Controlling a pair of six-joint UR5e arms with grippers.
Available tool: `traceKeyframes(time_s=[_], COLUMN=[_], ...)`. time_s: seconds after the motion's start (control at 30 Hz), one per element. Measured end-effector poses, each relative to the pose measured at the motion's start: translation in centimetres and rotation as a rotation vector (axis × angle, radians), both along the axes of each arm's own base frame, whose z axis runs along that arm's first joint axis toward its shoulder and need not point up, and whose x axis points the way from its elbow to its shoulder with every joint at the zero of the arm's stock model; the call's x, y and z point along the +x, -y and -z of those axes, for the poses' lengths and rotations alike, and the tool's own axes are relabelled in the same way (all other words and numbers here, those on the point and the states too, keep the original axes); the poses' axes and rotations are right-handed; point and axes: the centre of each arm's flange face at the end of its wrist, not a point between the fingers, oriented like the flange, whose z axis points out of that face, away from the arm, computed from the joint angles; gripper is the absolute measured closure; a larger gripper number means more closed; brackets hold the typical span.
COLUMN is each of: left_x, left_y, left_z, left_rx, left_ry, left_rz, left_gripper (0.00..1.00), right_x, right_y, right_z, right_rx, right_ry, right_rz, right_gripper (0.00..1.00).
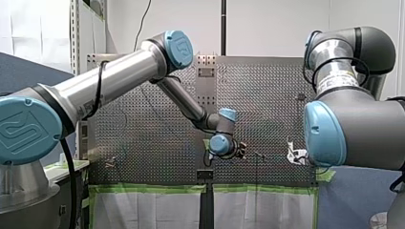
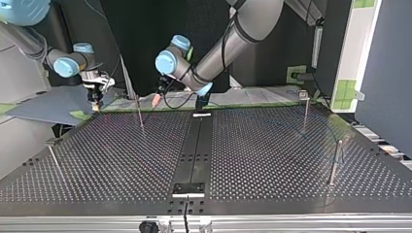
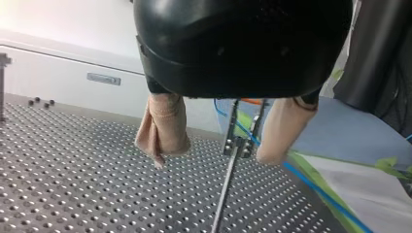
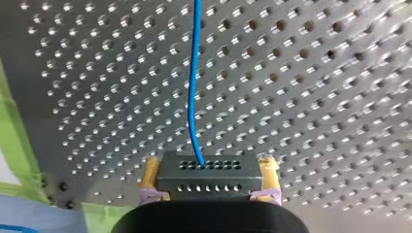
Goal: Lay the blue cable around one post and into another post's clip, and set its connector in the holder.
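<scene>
In the right wrist view my right gripper [image 4: 210,187] is shut on a black connector block [image 4: 209,170], yellow pads [image 4: 149,175] on both its sides. The blue cable [image 4: 194,82] runs from the block away over the perforated plate. My left gripper [image 3: 211,160] hangs open with beige pads [image 3: 163,128]. A thin post with a clip [image 3: 238,143] stands just ahead, between the pads, and the blue cable [image 3: 318,193] passes by it. In the top view my left gripper [image 2: 156,100] is beside a post [image 2: 140,114], and my right gripper [image 2: 95,103] is at the plate's far left corner.
Other posts stand at the top view's right [image 2: 305,109] [image 2: 335,162] and left [image 2: 53,158]. A black strip [image 2: 194,145] crosses the plate's middle, with a small holder [image 2: 188,189] at its near end. Green tape [image 1: 153,189] edges the table.
</scene>
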Motion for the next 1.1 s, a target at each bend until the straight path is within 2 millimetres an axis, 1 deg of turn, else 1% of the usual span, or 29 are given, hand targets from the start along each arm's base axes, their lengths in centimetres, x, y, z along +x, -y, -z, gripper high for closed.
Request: traceKeyframes(time_s=[0.13, 0.3, 0.43, 0.63, 0.77, 0.87, 0.93, 1.03, 1.1], left_x=[-0.4, -0.6, -1.0, -1.2, -1.5, -1.8, -1.8, -1.7, -1.4], left_y=[-0.2, -1.3, -2.0, -2.2, -2.3, -2.9, -3.4, -4.3, -5.0], left_z=[-0.1, 0.5, 1.4, 1.7, 1.6, 1.5, 1.2, 0.2, -0.6], left_rx=[0.005, 0.002, 0.009, 0.013, 0.023, 0.039, 0.041, 0.031, 0.020], left_ry=[-0.005, -0.005, -0.014, -0.019, -0.024, -0.030, -0.027, -0.010, 0.007], left_rz=[0.001, -0.010, -0.013, -0.014, -0.016, -0.028, -0.042, -0.072, -0.099], left_gripper=[0.00, 0.00, 0.00, 0.00, 0.00, 0.00, 0.00, 0.00, 0.00], right_x=[0.4, 0.6, 0.4, -0.1, -0.5, -0.6, -0.6, -0.6, -0.6], right_y=[-0.8, -1.8, -2.6, -3.8, -4.0, -3.8, -3.7, -3.6, -3.6], right_z=[-1.6, -3.2, -4.6, -7.0, -9.2, -11.1, -12.5, -13.2, -13.0], right_rx=[0.012, 0.001, -0.016, -0.058, -0.095, -0.125, -0.146, -0.159, -0.159], right_ry=[-0.011, -0.017, -0.008, 0.038, 0.080, 0.110, 0.123, 0.130, 0.131], right_rz=[0.005, 0.031, 0.069, 0.137, 0.168, 0.161, 0.149, 0.140, 0.138], right_gripper=[1.00, 1.00, 1.00, 1.00, 1.00, 1.00, 1.00, 1.00, 1.00])
